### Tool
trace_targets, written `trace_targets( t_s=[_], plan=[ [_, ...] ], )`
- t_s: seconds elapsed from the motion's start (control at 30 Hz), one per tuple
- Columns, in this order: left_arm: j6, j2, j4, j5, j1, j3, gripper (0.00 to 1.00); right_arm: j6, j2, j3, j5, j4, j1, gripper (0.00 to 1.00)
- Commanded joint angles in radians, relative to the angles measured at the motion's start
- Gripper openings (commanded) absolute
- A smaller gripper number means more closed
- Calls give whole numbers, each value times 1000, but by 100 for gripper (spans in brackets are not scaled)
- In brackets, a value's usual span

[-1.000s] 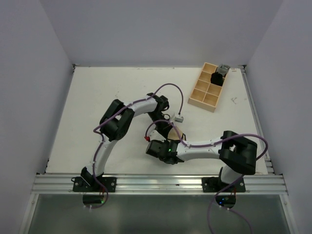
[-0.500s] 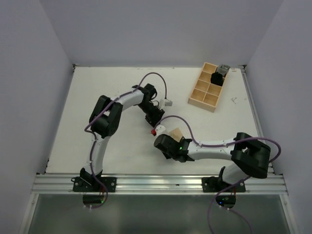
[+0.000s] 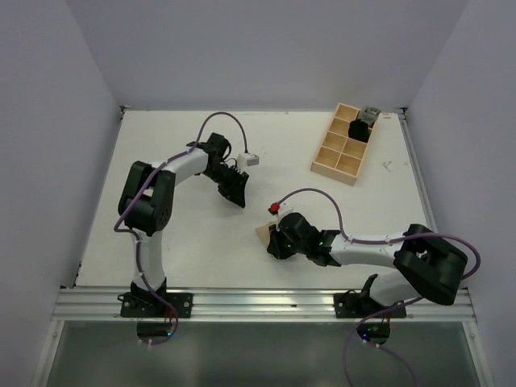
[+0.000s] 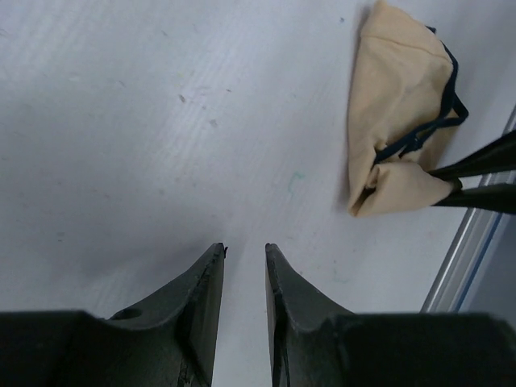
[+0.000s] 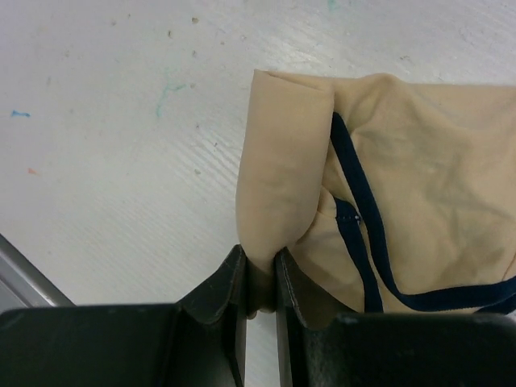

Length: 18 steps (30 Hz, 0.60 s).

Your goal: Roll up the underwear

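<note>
Desk: white, walled on three sides, both arms bolted at the near edge.

Right arm: lies low and reaches left across the front of the desk.

Left arm: elbow up on the left side, wrist out toward desk centre.

Wooden compartment tray: far right corner. There is a dark item in one far compartment, and a grey one sits at the far end.

Underwear: on the desk, front centre, close to the near rail and well apart from the tray. In the left wrist view it is a bunched tan bundle with dark trim looping across it. In the right wrist view one edge is folded over into a thick roll of fabric.

Right pincer: clamped on that folded edge, with tan fabric squeezed between the two fingers. Its fingers also show in the left wrist view, at the bundle's near end.

Left pincer: part open, a clear gap between the tips and nothing in it. It hangs over bare desk, near the underwear but not touching it.
</note>
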Motion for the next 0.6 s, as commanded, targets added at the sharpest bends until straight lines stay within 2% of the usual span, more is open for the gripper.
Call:
trace_targets(
  t_s=[0.0, 0.23, 0.37, 0.57],
  plan=[
    [58, -127, 106, 137, 7, -101, 31, 73, -4, -80, -127, 74, -29, 0],
    [201, -199, 117, 335, 4, -249, 31, 167, -10, -196, -244, 273, -104, 0],
    [281, -196, 79, 369, -3, -252, 32, 216, 1, -250, -322, 390, -163, 0],
    [310, -132, 60, 377, -34, -209, 32, 256, 67, -271, -425, 485, -200, 0]
  ],
)
